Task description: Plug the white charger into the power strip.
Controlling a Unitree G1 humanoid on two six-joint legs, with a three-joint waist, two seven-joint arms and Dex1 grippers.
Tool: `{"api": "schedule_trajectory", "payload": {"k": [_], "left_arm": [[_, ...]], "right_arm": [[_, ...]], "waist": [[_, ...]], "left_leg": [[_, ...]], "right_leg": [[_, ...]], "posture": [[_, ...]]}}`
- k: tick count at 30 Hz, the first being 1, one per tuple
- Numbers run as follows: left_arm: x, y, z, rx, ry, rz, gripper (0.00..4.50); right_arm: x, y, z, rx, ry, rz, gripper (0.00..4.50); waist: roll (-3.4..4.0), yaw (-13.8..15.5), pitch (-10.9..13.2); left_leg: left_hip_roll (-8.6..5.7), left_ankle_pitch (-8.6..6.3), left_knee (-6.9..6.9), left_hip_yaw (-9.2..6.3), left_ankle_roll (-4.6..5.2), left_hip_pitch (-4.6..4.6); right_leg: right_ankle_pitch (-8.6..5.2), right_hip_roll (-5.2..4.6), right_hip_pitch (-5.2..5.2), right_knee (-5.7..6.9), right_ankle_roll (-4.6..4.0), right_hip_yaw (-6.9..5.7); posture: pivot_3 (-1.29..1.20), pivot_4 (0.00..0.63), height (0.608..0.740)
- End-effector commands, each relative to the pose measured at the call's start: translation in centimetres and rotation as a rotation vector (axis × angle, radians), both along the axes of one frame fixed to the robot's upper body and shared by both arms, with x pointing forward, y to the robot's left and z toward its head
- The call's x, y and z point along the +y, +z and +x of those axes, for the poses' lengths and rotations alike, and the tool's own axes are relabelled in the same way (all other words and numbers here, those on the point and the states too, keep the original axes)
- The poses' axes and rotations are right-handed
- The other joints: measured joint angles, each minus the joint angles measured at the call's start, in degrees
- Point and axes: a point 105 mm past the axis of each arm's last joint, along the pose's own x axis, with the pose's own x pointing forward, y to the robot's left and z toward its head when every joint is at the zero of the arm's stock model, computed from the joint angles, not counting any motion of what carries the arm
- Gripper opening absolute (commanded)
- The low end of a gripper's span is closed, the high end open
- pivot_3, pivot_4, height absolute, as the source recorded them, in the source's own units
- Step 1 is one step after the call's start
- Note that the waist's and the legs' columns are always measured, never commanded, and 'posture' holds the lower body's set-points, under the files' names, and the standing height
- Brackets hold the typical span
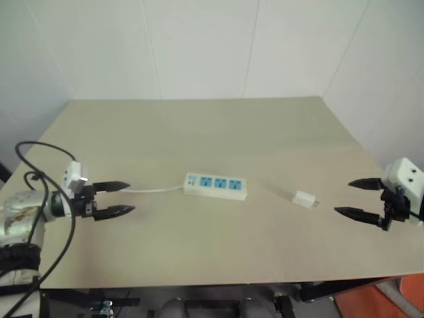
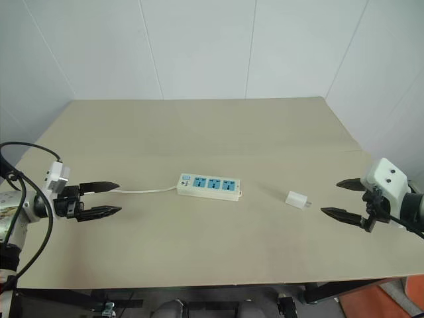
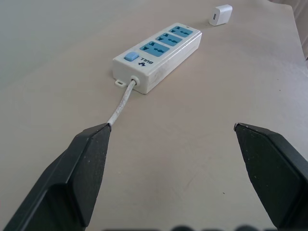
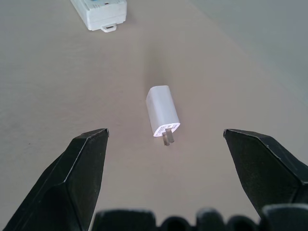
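Note:
The power strip lies flat mid-table, its three blue socket faces up and its thin white cord running left. The white charger lies on its side to the strip's right, prongs pointing toward my right gripper. That gripper hovers open a short way right of the charger, nothing between its fingers. My left gripper is open at the table's left, pointing at the cord end of the strip, and holds nothing. The charger shows beyond the strip's far end.
The beige table meets white walls behind and to the right. Black cables loop beside my left arm. An orange object lies below the table's front right corner.

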Motion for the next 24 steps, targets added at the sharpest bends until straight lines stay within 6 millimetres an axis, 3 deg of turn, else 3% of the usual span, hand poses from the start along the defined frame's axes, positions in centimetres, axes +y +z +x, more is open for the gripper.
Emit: {"api": "schedule_trajectory", "payload": {"k": [1,12,16,20,24], "left_arm": [[0.2,1.1,-0.1,-0.052,0.002,0.001,4.47],[0.2,1.1,0.4,-0.071,0.008,0.002,4.47],[0.3,0.9,2.0,-0.159,0.071,0.006,4.47],[-1.1,0.1,3.1,-0.167,0.013,0.007,4.47],[-2.7,-1.0,5.4,-0.201,0.021,0.049,4.47]], "right_arm": [[0.0,1.2,0.0,-0.038,0.013,-0.035,4.5],[-0.1,1.3,-0.1,-0.043,0.005,-0.036,4.5],[0.3,1.4,0.0,-0.057,0.007,-0.034,4.5],[2.0,1.7,0.3,-0.096,0.032,-0.026,4.5],[5.3,2.4,0.5,-0.171,0.084,0.024,4.5]], "waist": [[0.0,-0.01,0.0],[0.0,0.0,0.0],[0.0,0.22,0.0],[0.0,0.12,0.0],[-0.01,0.13,0.0]], "left_leg": [[0.0,0.0,0.0,0.0,0.0,0.0],[0.0,0.0,0.0,0.0,0.0,0.0],[-0.01,0.0,0.02,0.0,0.0,0.01],[-0.01,0.0,0.05,-0.01,0.0,0.0],[-0.03,0.0,0.04,-0.03,0.0,-0.04]], "right_leg": [[0.0,0.0,0.0,0.0,0.0,0.0],[0.0,0.0,0.0,0.0,-0.01,0.0],[0.01,0.0,0.02,0.01,0.0,0.0],[0.01,0.0,0.02,0.02,0.01,-0.01],[0.02,0.01,0.02,0.01,0.02,-0.02]], "posture": [[0.0,0.15,0.74],[0.0,0.15,0.74],[0.0,0.15,0.74],[0.0,0.15,0.74],[0.0,0.15,0.74]]}}
